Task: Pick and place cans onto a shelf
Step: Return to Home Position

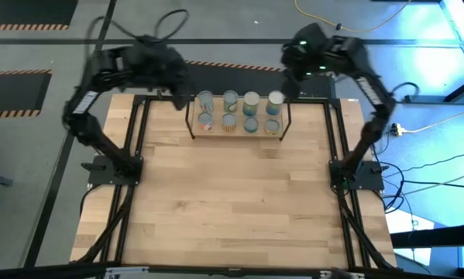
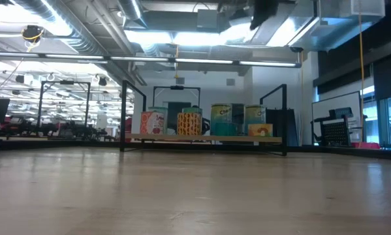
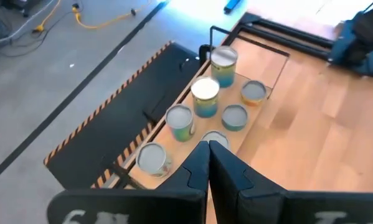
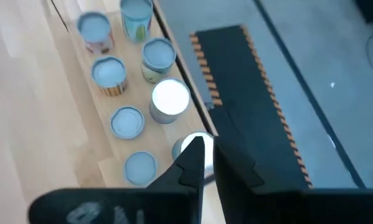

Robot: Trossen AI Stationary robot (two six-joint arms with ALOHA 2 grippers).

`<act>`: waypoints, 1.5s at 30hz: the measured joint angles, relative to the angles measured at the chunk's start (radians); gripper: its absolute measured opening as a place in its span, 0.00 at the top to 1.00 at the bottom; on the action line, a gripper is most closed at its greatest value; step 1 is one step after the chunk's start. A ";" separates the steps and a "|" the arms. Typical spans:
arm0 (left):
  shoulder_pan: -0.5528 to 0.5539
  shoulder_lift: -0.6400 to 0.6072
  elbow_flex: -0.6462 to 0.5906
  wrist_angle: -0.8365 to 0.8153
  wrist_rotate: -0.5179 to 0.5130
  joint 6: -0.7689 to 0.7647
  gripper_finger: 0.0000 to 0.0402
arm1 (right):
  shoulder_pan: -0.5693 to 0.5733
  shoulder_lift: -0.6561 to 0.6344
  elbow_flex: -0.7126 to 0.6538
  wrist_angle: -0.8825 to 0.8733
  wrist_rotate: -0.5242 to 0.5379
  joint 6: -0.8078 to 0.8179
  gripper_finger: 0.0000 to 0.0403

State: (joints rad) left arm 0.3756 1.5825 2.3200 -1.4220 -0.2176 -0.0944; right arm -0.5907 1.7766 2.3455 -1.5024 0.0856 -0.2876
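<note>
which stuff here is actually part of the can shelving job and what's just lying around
Part of the job: eight cans, the shelf under them, left gripper, right gripper, both raised by the shelf.
Just lying about: yellow cable, hazard-striped floor mat.

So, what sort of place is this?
Probably a robotics lab in an industrial hall: exposed ceiling ducts, hazard-striped floor mats, and loose cables on a grey floor.
</note>
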 joint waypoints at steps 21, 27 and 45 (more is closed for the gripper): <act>-0.145 -0.465 -0.034 -0.151 -0.026 0.037 1.00 | 0.047 -0.544 0.000 -0.070 -0.062 0.071 0.97; -0.146 -0.627 -0.124 -0.150 0.024 0.033 1.00 | 0.047 -0.677 -0.076 -0.067 -0.076 0.124 0.96; -0.145 -1.053 -0.449 -0.033 0.137 0.078 1.00 | 0.047 -1.083 -0.504 -0.032 -0.106 0.205 0.96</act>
State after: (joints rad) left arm 0.2306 0.5295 1.8706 -1.4548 -0.0808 -0.0167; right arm -0.5442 0.6939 1.8414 -1.5344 -0.0204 -0.0826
